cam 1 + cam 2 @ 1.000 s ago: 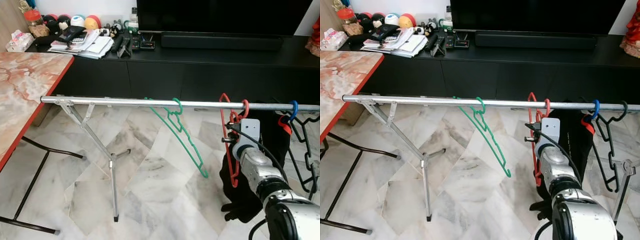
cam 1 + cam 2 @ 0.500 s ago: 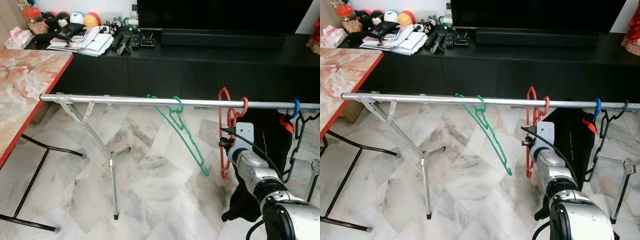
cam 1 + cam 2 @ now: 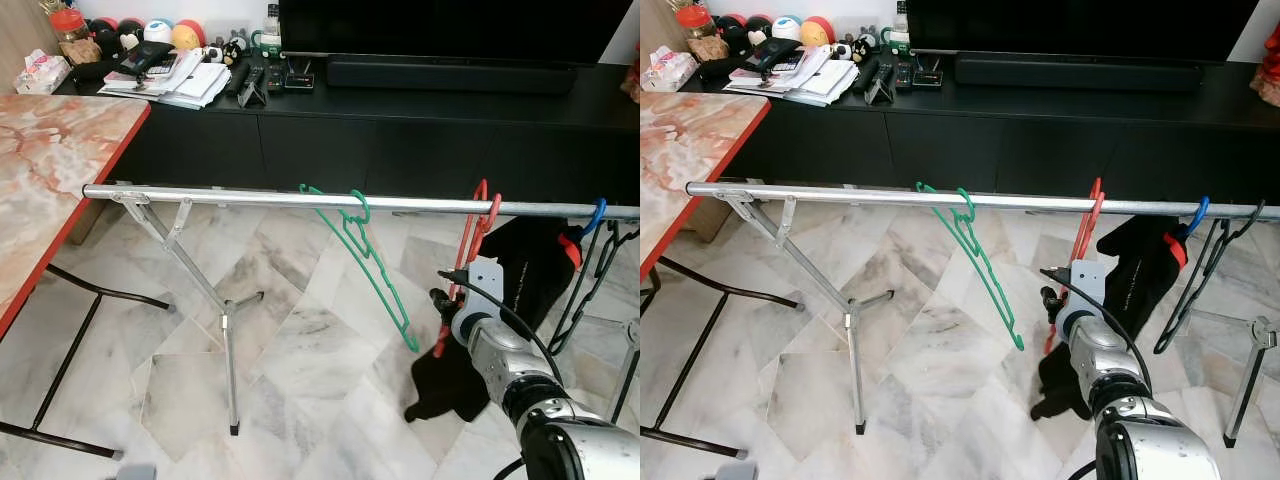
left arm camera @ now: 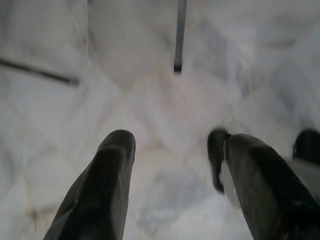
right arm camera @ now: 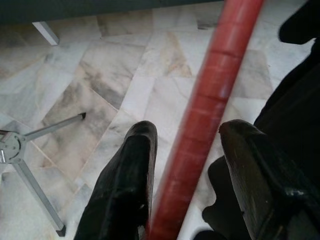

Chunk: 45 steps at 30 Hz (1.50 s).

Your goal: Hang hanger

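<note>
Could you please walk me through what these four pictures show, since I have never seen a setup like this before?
This is a humanoid robot hanging clothes hangers. Two pictures come from a stereo camera on its head, looking down at a metal rail on a stand. A green hanger and a red hanger hang on the rail, with dark hangers farther to the robot's right. The other two pictures come from cameras on each wrist, looking along two black fingers. The right tool is open, with the red hanger's bar running between its fingers. The left tool is open, pointing at the marble floor, holding nothing.
</note>
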Tool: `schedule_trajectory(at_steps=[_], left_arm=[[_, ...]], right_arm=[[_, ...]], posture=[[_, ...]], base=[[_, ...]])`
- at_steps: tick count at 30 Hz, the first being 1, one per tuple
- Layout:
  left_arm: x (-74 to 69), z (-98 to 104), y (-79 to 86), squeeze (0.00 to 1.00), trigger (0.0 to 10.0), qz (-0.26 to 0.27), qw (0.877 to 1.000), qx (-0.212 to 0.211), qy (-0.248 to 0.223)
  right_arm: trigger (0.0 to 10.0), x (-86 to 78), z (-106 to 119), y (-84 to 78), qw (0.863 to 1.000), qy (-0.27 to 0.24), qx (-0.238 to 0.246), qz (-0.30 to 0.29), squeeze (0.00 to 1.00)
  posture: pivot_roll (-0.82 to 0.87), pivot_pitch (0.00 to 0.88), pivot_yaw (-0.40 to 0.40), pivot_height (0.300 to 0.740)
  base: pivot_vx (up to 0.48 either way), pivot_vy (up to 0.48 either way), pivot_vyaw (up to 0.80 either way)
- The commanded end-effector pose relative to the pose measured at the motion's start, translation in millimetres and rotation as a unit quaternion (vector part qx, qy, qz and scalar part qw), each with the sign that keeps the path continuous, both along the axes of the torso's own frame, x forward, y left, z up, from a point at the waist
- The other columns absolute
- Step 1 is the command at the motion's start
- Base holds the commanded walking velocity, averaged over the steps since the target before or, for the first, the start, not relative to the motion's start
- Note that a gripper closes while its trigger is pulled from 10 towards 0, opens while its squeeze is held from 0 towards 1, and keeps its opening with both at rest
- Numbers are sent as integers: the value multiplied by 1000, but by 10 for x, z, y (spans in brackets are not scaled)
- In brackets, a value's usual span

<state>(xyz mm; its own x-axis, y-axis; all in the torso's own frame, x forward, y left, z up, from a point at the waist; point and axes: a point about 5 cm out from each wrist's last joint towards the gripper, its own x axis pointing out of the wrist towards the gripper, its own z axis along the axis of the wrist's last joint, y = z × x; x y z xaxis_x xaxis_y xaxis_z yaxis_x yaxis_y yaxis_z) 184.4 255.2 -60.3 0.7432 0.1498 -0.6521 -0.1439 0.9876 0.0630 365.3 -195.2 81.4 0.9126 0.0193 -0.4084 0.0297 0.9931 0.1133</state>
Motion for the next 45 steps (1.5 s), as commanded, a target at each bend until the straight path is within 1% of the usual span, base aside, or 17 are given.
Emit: schedule_trajectory(at_steps=[1, 4, 7, 11, 12, 16, 18, 23, 25, 27, 29, 32, 33, 38, 39, 42, 45], left_arm=[[0, 6, -23, 0, 10000, 2, 1000, 2, -12], [141, 89, -98, 0, 10000, -8, 999, 3, -50], [158, 74, -186, 0, 10000, -11, 999, 0, -53], [184, 41, -337, 0, 10000, -21, 999, -9, -45], [184, 41, -337, 0, 10000, -21, 999, -9, -45], [148, -8, -432, 0, 10000, -27, 999, -16, -32], [143, -13, -448, 0, 10000, -28, 999, -17, -31], [77, -69, -510, 0, 10000, -31, 999, -20, -15], [62, -83, -523, 0, 10000, -34, 999, -21, -9], [52, -92, -532, 0, 10000, -36, 999, -22, -5], [54, -91, -544, 0, 10000, -40, 999, -23, -6], [67, -83, -546, 0, 10000, -40, 999, -23, -8], [82, -76, -547, 0, 10000, -41, 999, -23, -9], [125, -57, -553, 0, 10000, -43, 999, -25, -10], [163, -39, -555, 0, 10000, -45, 999, -25, -11], [227, -7, -552, 0, 10000, -47, 998, -25, -14], [284, 24, -533, 0, 10000, -48, 998, -22, -16]], right_arm=[[10000, -64, -98, -8, 1000, 11, 3, 1, 0], [10000, -134, -207, 20, 1000, 25, -7, 12, 0], [10000, -194, -300, 71, 999, 34, 0, 21, 0], [10000, -374, -536, 136, 997, 61, -12, 38, 0], [10000, -374, -536, 136, 997, 61, -12, 38, 0], [10000, -582, -760, 119, 996, 84, 5, 16, 0], [10000, -635, -810, 118, 996, 87, 9, 12, 0], [10000, -767, -858, 165, 999, 18, 36, 26, 0], [10000, -806, -881, 175, 999, 14, 32, 35, 0], [10000, -903, -968, 183, 998, 32, 14, 49, 0], [10000, -1070, -1126, 179, 996, 73, 0, 53, 0], [10000, -1162, -1204, 183, 994, 94, -5, 56, 0], [10000, -1236, -1264, 182, 992, 110, -11, 55, 0], [10000, -1330, -1326, 150, 992, 119, -24, 26, 0], [10000, -1396, -1382, 145, 990, 141, -17, 10, 0], [10000, -1492, -1455, 139, 985, 169, -3, -13, 0], [10000, -1542, -1494, 162, 982, 186, -3, -13, 0]], posture=[[39, 193, 7, 740], [32, 175, 6, 740], [24, 158, 5, 740], [16, 141, 5, 740], [16, 141, 5, 740], [-1, 131, 10, 740], [-5, 127, 10, 740], [-19, 114, 12, 740], [-25, 109, 12, 740], [-29, 104, 11, 740], [-31, 94, 8, 740], [-30, 91, 9, 740], [-30, 87, 8, 740], [-24, 85, 10, 740], [-24, 86, 12, 740], [-26, 91, 17, 740], [-25, 98, 21, 740]], base=[[0, 0, 0], [0, 0, 0], [0, 0, 0], [0, 0, 0], [0, 0, 0], [0, 0, 0], [0, 0, 0], [0, 0, 0], [0, 0, 0], [0, 0, 0], [0, 0, 0], [0, 0, 0], [0, 0, 0], [0, 0, 0], [0, 0, 0], [0, 0, 0], [0, 0, 0]])
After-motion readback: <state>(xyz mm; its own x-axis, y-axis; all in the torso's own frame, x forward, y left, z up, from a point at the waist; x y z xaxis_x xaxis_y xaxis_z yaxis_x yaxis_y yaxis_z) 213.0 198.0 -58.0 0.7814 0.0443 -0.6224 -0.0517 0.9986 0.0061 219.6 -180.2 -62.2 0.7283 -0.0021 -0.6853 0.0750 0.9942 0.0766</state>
